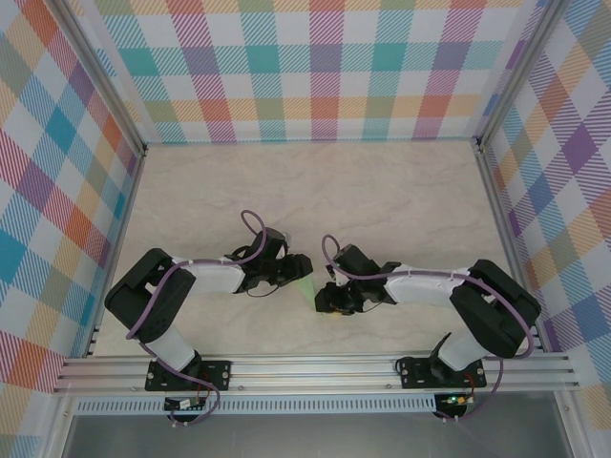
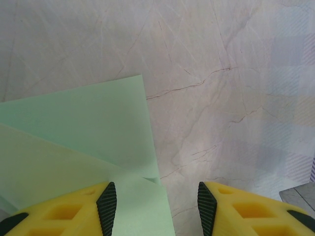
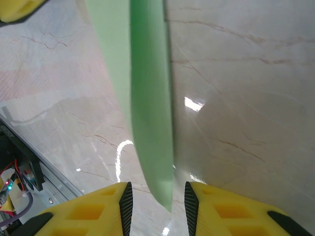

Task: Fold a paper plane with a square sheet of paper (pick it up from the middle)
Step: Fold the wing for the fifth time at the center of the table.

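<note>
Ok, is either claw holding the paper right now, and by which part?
Nothing is pinched. Right claw: jaws stand apart around the tip of the paper. Left claw: jaws stand wide, paper beside one finger; pressing cannot be told.

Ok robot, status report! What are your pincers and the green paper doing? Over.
Left pincer open, one finger over the part-folded green paper. Right pincer open, paper's end between its fingers. Nothing in the way.

One pale-green paper sheet (image 2: pixel 74 128), one marbled table (image 1: pixel 382 191) and two robot arms (image 1: pixel 205 279) were present (each arm carried one gripper: the left gripper (image 2: pixel 157 201) and the right gripper (image 3: pixel 157 201)).
</note>
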Controlling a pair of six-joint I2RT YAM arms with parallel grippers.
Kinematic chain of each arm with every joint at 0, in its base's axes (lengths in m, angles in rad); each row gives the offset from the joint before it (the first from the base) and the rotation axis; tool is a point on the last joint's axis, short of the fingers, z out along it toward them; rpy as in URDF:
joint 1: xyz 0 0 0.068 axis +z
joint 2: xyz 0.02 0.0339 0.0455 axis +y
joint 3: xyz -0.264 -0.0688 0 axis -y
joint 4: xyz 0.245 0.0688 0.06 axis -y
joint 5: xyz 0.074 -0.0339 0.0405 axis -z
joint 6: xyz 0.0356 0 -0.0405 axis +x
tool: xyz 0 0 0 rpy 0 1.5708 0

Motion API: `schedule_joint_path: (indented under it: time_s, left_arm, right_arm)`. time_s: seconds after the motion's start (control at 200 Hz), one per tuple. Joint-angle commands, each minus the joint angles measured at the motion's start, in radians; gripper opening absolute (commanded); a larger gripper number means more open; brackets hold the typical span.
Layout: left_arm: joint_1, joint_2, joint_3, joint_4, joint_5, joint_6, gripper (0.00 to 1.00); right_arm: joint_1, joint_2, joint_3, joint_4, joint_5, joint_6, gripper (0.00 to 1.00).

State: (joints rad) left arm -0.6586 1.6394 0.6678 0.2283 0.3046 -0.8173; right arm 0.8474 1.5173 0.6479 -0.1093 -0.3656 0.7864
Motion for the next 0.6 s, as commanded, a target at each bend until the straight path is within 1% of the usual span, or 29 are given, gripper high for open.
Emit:
schedule_joint_path:
  time_s: [0.0, 0.11, 0.215, 0.325, 0.5, 0.595]
  left_arm:
    - [-0.001, 0.043, 0.010, -0.040, -0.022, 0.025, 0.50]
    - [-0.001, 0.043, 0.010, -0.040, -0.023, 0.026, 0.50]
    - [0.000, 0.042, 0.009, -0.040, -0.022, 0.025, 0.50]
    - [-0.001, 0.042, 0.009, -0.040, -0.022, 0.025, 0.50]
    - [-0.001, 0.046, 0.012, -0.039, -0.020, 0.026, 0.50]
    - [-0.001, 0.050, 0.016, -0.042, -0.018, 0.028, 0.50]
  right_arm:
    - [0.010, 0.032, 0.035, -0.027, 0.009, -0.037, 0.35]
    - [0.013, 0.040, 0.047, -0.025, 0.012, -0.036, 0.34]
    - [0.013, 0.059, 0.053, -0.055, 0.039, -0.036, 0.30]
    - [0.013, 0.083, 0.043, -0.045, 0.031, -0.033, 0.25]
    - [0.013, 0.107, 0.027, -0.053, 0.053, -0.016, 0.17]
    - [0.013, 0.107, 0.019, -0.057, 0.059, -0.011, 0.16]
